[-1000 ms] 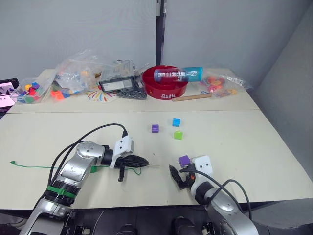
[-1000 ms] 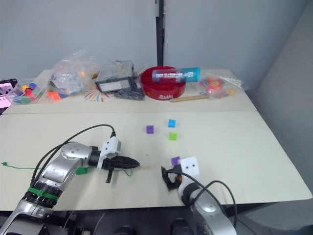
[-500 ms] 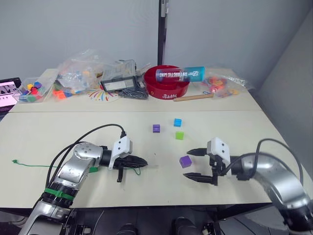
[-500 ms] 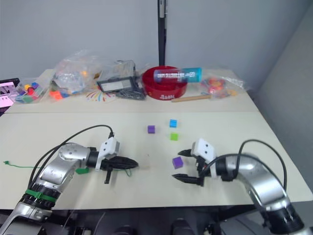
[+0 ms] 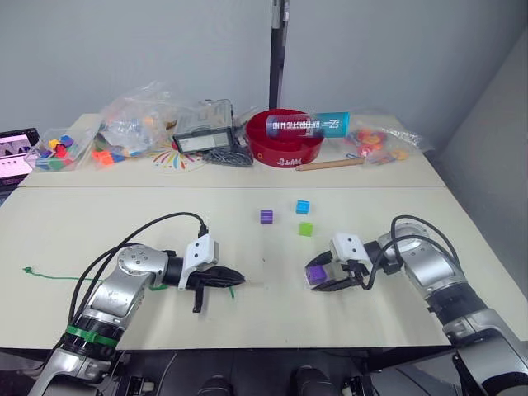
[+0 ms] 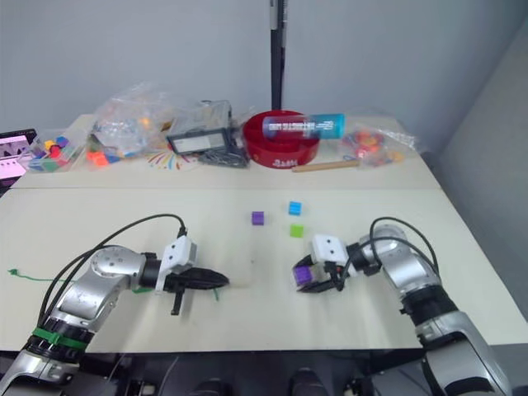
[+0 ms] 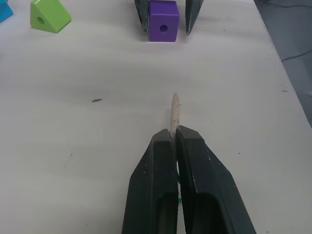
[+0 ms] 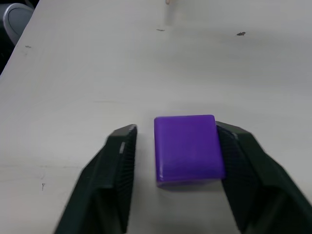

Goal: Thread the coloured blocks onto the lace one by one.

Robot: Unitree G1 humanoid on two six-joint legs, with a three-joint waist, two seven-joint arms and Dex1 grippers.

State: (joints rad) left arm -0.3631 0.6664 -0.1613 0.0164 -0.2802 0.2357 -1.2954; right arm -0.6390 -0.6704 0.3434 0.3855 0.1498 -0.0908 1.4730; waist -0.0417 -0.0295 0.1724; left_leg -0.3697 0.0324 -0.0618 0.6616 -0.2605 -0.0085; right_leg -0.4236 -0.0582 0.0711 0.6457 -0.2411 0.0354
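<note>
A purple block (image 5: 316,273) rests on the table between the fingers of my right gripper (image 5: 317,278). In the right wrist view one finger (image 8: 234,146) touches the block (image 8: 187,148) and a gap remains on the other side, so this gripper is open around it. My left gripper (image 7: 173,134) lies low on the table, shut on the lace, whose pale tip (image 7: 174,108) sticks out toward that block (image 7: 164,22). The green lace (image 5: 49,276) trails left to its knot. Another purple block (image 5: 266,216), a blue one (image 5: 303,206) and a light green one (image 5: 306,229) lie farther back.
At the back stand a red bowl (image 5: 285,148) with a teal tube (image 5: 307,125) across it, a black device (image 5: 202,142), a wooden stick (image 5: 330,164) and clear bags of toy pieces (image 5: 132,124) (image 5: 375,142). A lit screen (image 5: 15,155) sits at the far left edge.
My right gripper has come in around the near purple block and its fingers have narrowed onto it. The left gripper still holds the lace tip in the same spot.
</note>
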